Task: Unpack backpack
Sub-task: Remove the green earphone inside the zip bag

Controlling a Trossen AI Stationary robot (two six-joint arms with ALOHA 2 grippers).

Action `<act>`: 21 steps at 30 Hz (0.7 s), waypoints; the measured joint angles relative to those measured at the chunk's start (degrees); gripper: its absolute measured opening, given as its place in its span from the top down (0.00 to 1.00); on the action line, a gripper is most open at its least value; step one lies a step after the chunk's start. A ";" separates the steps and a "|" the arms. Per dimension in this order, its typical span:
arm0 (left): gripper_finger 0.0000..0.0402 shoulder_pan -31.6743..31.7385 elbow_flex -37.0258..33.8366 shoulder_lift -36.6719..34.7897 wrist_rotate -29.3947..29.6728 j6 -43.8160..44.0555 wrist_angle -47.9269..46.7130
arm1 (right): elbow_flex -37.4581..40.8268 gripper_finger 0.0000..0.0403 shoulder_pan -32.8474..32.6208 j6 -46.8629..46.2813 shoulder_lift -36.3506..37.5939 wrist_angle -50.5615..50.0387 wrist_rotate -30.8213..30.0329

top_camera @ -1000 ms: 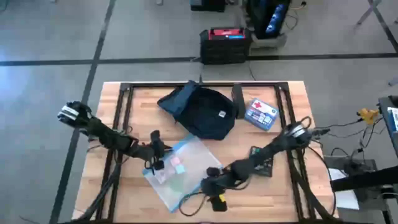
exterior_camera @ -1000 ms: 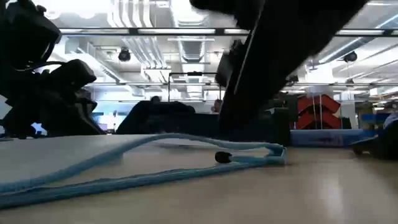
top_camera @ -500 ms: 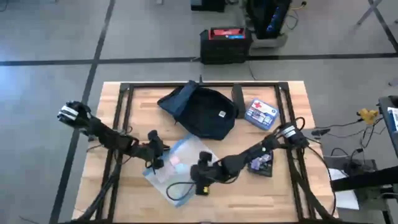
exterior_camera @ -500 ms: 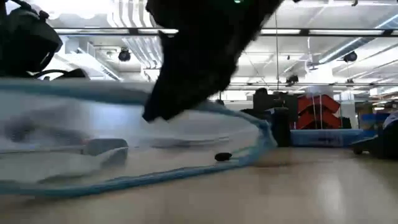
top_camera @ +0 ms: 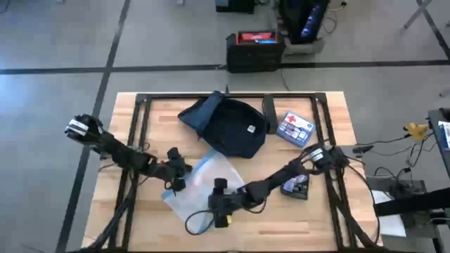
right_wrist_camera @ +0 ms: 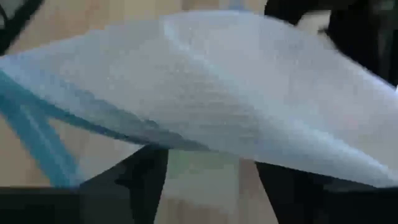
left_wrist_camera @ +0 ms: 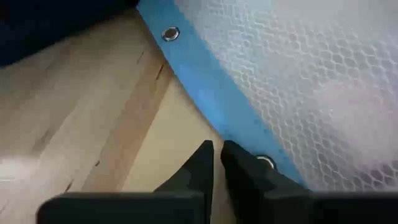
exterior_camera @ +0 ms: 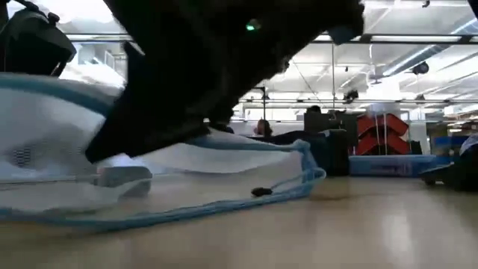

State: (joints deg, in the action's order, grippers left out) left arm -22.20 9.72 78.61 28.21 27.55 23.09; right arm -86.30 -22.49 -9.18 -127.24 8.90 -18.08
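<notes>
My right end effector (top_camera: 219,204), partly open, is at the near end of the mesh pouch (top_camera: 193,184); my left end effector (top_camera: 176,172) pinches its blue edge.

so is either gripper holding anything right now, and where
Left gripper is shut on the clear pouch's blue edge. Right gripper seems to lift its near edge; grip unclear.

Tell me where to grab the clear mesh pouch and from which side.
Take the clear mesh pouch by its blue fabric border, probably from the table's front. The right gripper sits at that lifted front end, and the low view shows the rim raised off the wood, so fingers could likely straddle it.
</notes>
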 joint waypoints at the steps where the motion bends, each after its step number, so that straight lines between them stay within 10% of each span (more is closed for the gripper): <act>1: 0.94 0.00 0.00 0.00 -0.02 -0.02 0.02 | 0.00 0.36 0.04 0.25 -0.19 1.29 0.02; 12: 0.94 0.35 -0.07 0.04 0.61 -0.23 0.30 | -1.41 0.17 0.14 5.77 -5.66 3.91 2.00; 21: 0.94 0.35 -0.09 0.07 0.90 -0.85 0.42 | -5.69 0.39 0.85 1.77 -7.16 -4.51 1.38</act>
State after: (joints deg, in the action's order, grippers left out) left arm -21.85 9.63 78.67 29.10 26.70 23.51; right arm -92.00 -21.64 -7.41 -134.40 4.39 -16.70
